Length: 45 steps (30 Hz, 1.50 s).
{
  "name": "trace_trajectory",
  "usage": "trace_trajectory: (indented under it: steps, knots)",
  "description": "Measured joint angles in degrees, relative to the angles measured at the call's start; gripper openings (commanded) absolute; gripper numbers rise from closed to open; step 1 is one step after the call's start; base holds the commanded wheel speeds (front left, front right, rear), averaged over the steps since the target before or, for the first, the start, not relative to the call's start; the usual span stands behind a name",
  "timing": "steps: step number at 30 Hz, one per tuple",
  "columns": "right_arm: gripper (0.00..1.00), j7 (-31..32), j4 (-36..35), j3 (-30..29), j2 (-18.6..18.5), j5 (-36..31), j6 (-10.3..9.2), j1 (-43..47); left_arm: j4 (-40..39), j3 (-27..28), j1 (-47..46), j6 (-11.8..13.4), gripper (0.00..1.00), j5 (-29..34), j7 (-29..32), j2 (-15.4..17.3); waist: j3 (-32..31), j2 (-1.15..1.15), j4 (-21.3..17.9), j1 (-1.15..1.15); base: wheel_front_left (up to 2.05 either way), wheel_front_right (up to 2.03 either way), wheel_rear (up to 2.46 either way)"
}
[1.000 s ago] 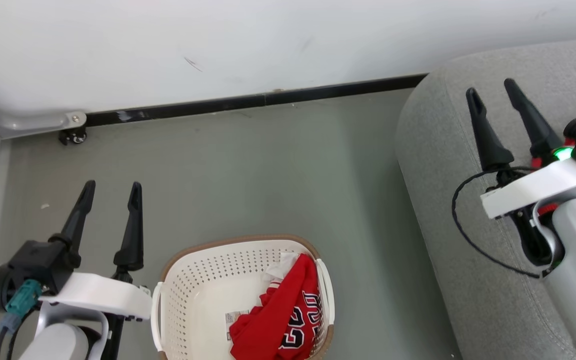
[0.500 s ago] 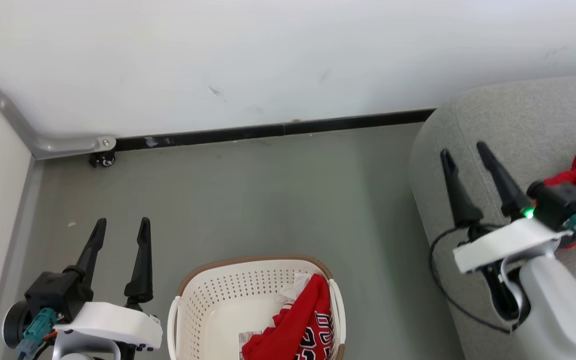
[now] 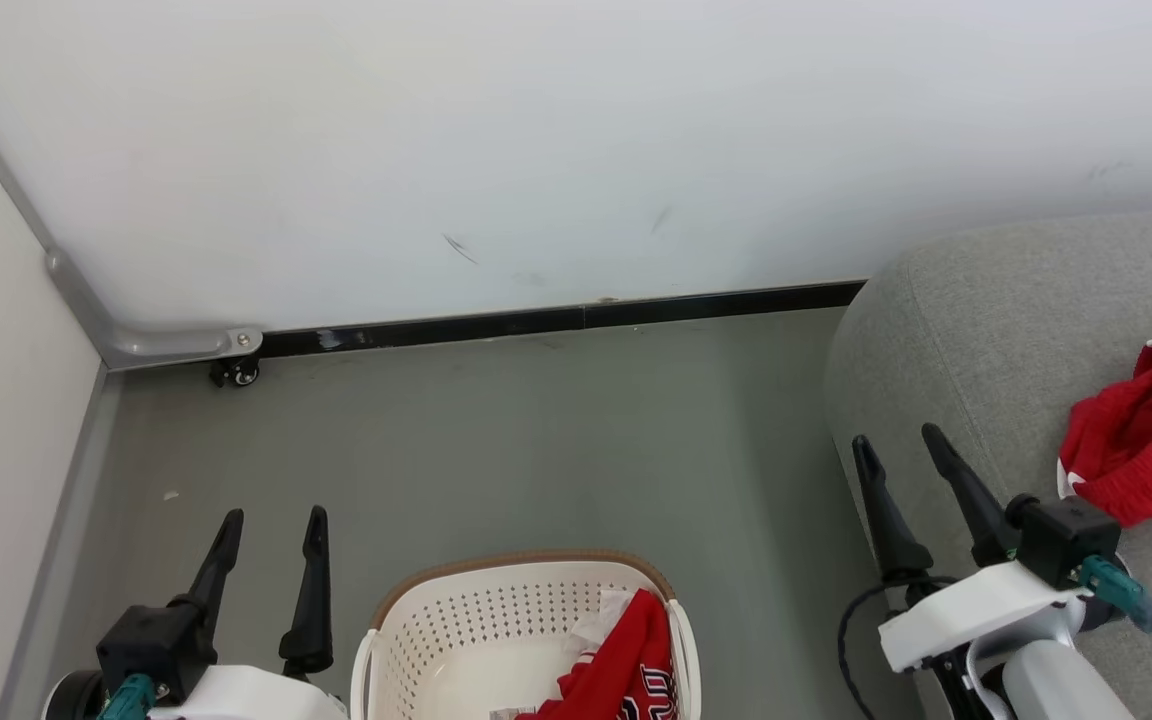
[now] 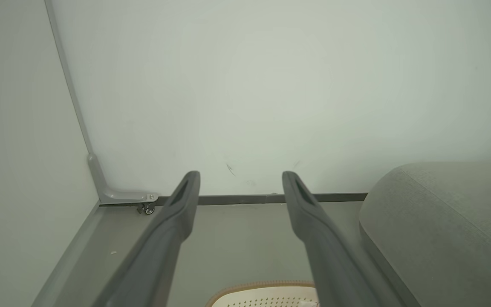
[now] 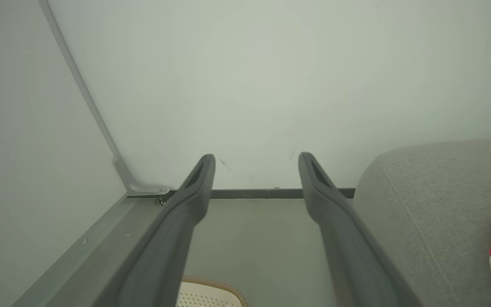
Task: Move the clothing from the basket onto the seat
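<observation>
At the bottom centre of the head view, a cream perforated plastic basket (image 3: 496, 615) with a brown rim band holds a crumpled red jersey (image 3: 626, 655) with black-and-white lettering. Soft red shorts (image 3: 1146, 450) with white trim lie bunched at the right edge on the rounded grey woven seat (image 3: 986, 340). Both claws are released and empty, their long dark tapered fingers spread: the left gripper (image 3: 275, 515) at lower left and the right gripper (image 3: 894, 436) at lower right, in front of the seat's left edge. Smooth grey floor (image 3: 536, 440) separates basket and seat, meeting a black baseboard (image 3: 556, 320) under a white wall (image 3: 576, 150), with a small caster (image 3: 236, 373) at left.

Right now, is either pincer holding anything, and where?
Nothing held: left pincer and right pincer open, empty; shorts lie on seat, jersey in basket.
</observation>
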Motion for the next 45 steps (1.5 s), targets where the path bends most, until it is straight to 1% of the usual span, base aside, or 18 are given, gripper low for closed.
trace_trajectory:
  steps: [4,7,15,21,27,43,45]
  knots:
    - [1.00,0.0,0.2,-0.7,2.2,-0.9,0.00,2.5,0.5,-0.2,1.1,0.0,1.00,1.1,0.0,0.0,-1.2,0.00,0.1,0.00,0.00,0.00,0.00]
    - [1.00,0.0,0.3,-1.1,3.1,-2.0,0.00,4.0,0.9,-0.3,1.5,-0.1,1.00,1.5,0.0,-0.1,-1.9,0.00,0.1,0.00,0.00,0.00,0.00]
    - [1.00,0.6,0.3,-3.2,3.2,-4.3,0.00,6.1,1.3,-0.5,3.1,-0.2,1.00,1.6,0.0,-0.5,-3.3,0.00,0.2,0.00,0.00,0.00,0.00]
    - [1.00,3.1,-0.3,-5.1,3.5,-5.5,0.00,7.0,1.2,-0.7,3.2,-0.2,1.00,2.0,0.0,-0.8,-3.5,0.00,0.5,0.00,0.00,0.00,0.00]
    - [1.00,4.7,-2.0,-5.2,4.2,-7.3,0.00,7.0,1.2,-0.6,3.2,-0.5,1.00,2.5,0.0,-0.8,-3.2,0.00,0.7,0.00,0.00,0.00,0.00]
    - [1.00,6.6,-5.2,-7.4,4.9,-7.8,0.00,8.4,3.4,0.3,3.2,-0.5,1.00,3.0,0.0,-0.6,-2.3,0.00,1.5,0.00,0.00,0.00,0.00]
    - [1.00,7.0,-5.4,-7.6,4.9,-7.8,0.00,8.4,3.9,0.4,3.2,-0.1,1.00,3.0,0.0,-0.6,-2.3,0.00,1.5,0.00,0.00,0.00,0.00]
